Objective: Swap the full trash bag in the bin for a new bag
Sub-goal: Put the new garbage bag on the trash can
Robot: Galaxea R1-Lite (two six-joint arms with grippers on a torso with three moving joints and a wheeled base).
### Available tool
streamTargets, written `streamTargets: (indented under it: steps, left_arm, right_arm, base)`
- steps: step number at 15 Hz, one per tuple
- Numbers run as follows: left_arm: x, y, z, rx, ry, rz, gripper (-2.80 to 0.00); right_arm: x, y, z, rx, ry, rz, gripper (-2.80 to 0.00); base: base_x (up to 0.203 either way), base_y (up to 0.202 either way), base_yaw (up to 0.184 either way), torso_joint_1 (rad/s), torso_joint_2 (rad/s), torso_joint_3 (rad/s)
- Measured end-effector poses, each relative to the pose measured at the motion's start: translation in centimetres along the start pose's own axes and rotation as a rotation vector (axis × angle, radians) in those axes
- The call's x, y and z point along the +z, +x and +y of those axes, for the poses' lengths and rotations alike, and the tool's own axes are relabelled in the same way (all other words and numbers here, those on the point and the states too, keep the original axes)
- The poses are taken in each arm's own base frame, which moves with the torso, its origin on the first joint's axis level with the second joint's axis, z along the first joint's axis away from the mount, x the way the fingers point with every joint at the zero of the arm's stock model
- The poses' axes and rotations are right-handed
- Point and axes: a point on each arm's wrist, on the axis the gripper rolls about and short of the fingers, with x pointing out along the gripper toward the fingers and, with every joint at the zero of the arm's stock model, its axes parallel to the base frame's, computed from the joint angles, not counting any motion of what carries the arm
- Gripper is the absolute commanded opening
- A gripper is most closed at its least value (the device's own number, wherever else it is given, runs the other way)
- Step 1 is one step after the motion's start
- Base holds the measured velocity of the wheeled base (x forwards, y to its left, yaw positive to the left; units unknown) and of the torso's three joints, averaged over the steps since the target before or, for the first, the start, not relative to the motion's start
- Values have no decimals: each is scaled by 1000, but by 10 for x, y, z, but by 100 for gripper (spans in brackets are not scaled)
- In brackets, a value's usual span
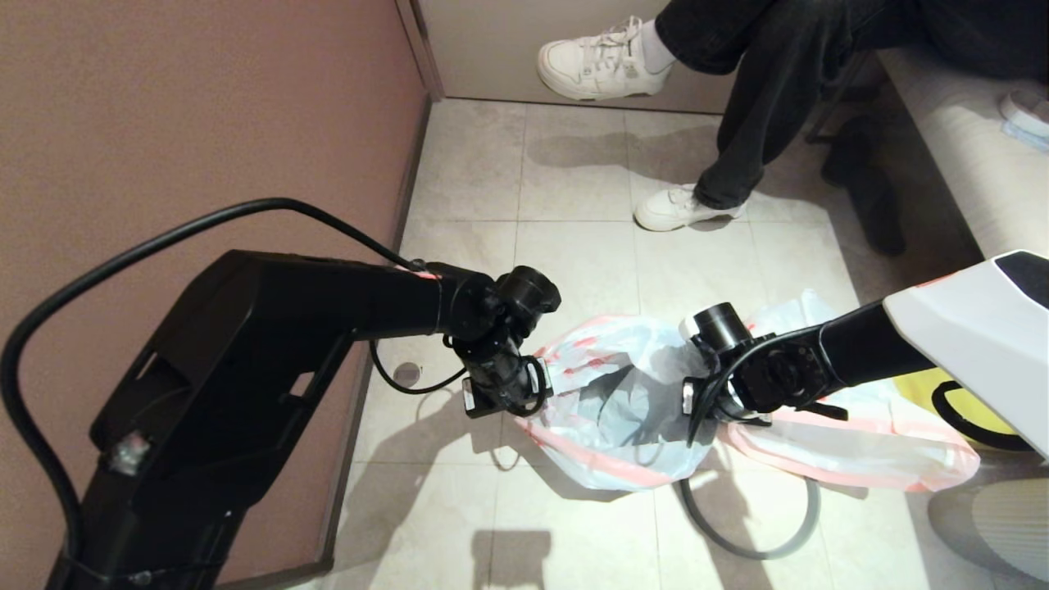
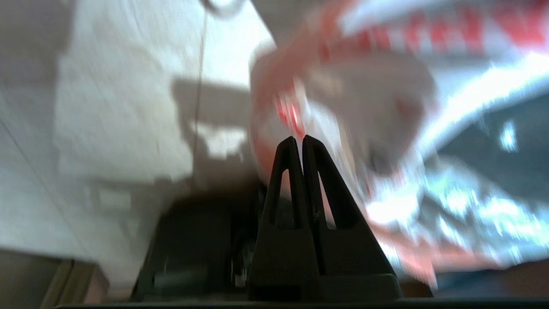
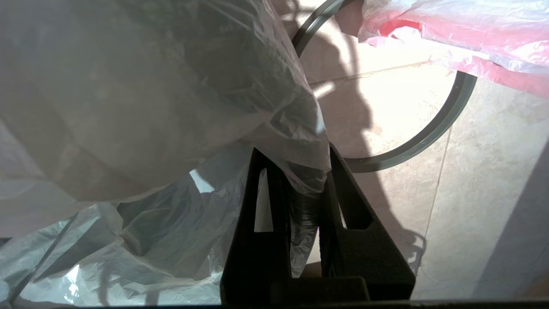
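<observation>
Right end effector (image 3: pixel 305 171) pinching new bag (image 3: pixel 171 107), bin hidden beneath plastic.

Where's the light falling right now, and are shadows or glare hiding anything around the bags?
Head view: hard arm shadows fall toward the robot on the bright floor. Right wrist view: the new bag in the right claw looks backlit and dim, and the tile inside the grey ring glares. Left wrist view: glare streaks the plastic beyond the left claw.

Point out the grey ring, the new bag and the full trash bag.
grey ring (image 1: pixel 758 551): head view, its near arc on the floor.
new bag (image 1: pixel 610 393): head view, its spread middle.
full trash bag (image 1: pixel 869 447): head view, its pink-banded side.
</observation>
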Motion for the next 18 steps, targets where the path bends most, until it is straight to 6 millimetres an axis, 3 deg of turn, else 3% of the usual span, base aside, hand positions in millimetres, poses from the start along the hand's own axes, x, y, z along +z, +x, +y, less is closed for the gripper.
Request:
streamTargets:
  steps: [4, 8, 11, 18]
  left_arm:
    - [-9, -14, 6, -11, 8, 121, -280]
    - [-8, -6, 4, -17, -19, 132, -280]
    - [-3, -7, -4, -71, -37, 81, -280]
    - [-17, -8, -33, -194, 26, 69, -280]
  right_arm:
    - [1, -1, 0, 2, 1, -2, -280]
    - [1, -1, 0, 3, 2, -4, -280]
    - [1, -1, 0, 3, 3, -4, -280]
    - [1, -1, 1, 10, 2, -1, -280]
  base:
    - [0, 0, 0, 0, 0, 0]
    - [0, 0, 0, 0, 0, 0]
    - [0, 0, 0, 0, 0, 0]
    - [0, 0, 0, 0, 0, 0]
